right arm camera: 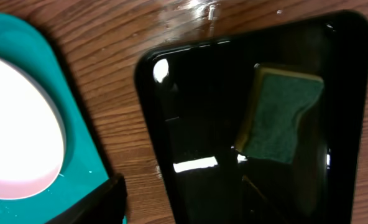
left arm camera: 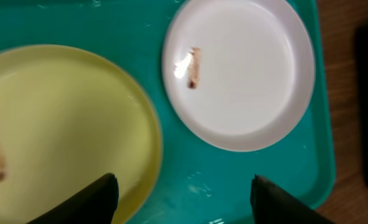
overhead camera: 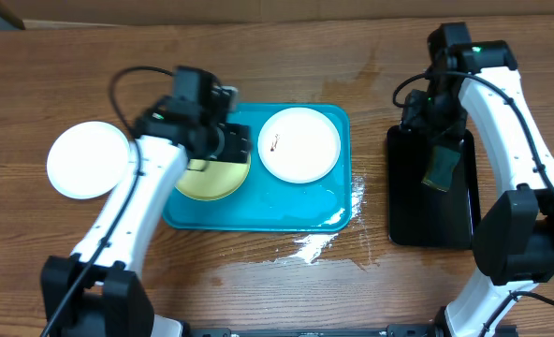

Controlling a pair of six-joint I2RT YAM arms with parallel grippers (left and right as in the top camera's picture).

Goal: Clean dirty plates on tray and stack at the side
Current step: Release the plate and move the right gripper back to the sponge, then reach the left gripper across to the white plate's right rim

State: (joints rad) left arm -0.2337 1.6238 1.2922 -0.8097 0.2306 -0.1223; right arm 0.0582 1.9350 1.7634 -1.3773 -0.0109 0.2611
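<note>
The turquoise tray [overhead camera: 258, 213] lies mid-table. On it sit a white plate [overhead camera: 298, 143] with a small dark smear and a pale yellow-green plate [overhead camera: 211, 180] with brown smears. The left wrist view shows both, the white plate [left arm camera: 240, 68] and the yellow-green plate [left arm camera: 59, 124]. Another white plate [overhead camera: 88, 159] rests on the table left of the tray. My left gripper [overhead camera: 232, 142] hovers open over the yellow-green plate's right rim, holding nothing. My right gripper [overhead camera: 429, 110] is open above the black tray, and the sponge lies free below it.
A glossy black tray [overhead camera: 417, 220] stands right of the turquoise one and holds a green-and-yellow sponge [right arm camera: 280, 115]. Water is spilled on the wood [overhead camera: 314, 245] at the turquoise tray's front right corner. The table's far edge runs along the top.
</note>
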